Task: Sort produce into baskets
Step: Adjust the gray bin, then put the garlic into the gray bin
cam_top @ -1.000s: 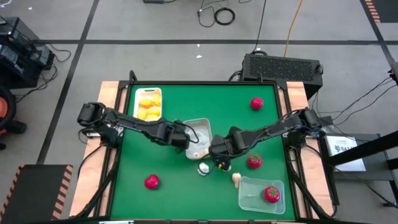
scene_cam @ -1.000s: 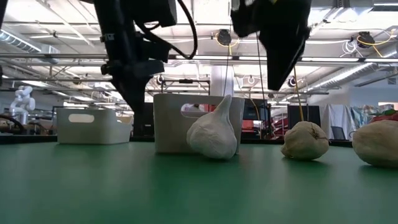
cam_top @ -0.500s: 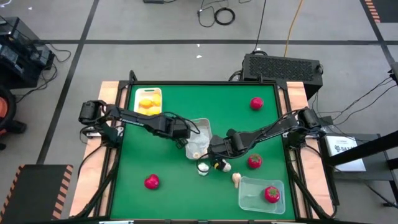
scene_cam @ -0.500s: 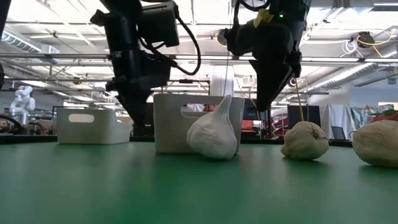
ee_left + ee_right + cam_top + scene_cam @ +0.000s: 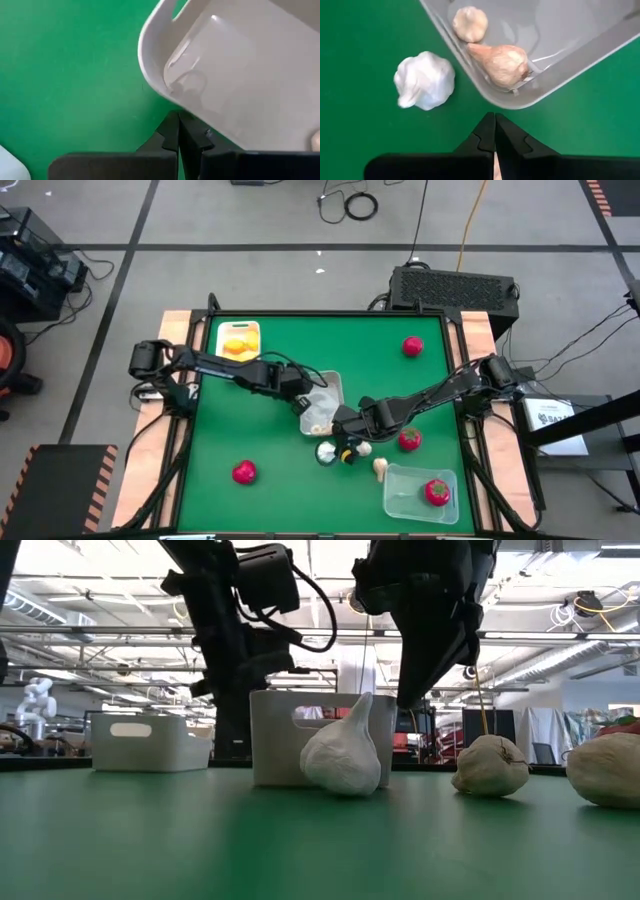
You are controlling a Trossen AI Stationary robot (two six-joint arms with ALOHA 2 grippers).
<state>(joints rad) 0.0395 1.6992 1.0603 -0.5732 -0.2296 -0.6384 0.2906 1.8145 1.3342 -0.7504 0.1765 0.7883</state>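
The garlic (image 5: 424,81) lies on the green surface (image 5: 270,500) just beside the middle tray (image 5: 560,65). We think it is light, hard and bumpy, best pinched around its fat middle. Its tip points away from the tray. Both our left gripper (image 5: 179,131) and right gripper (image 5: 494,129) hover near the tray, closed and empty.

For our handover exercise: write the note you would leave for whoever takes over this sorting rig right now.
Left hand shut, empty, beside the middle grey tray. Right hand shut, empty, by the same tray.
Done: lemons in white tray; two garlic bulbs in middle tray; one strawberry in corner clear tray.
Left: three loose strawberries, three loose garlic bulbs.
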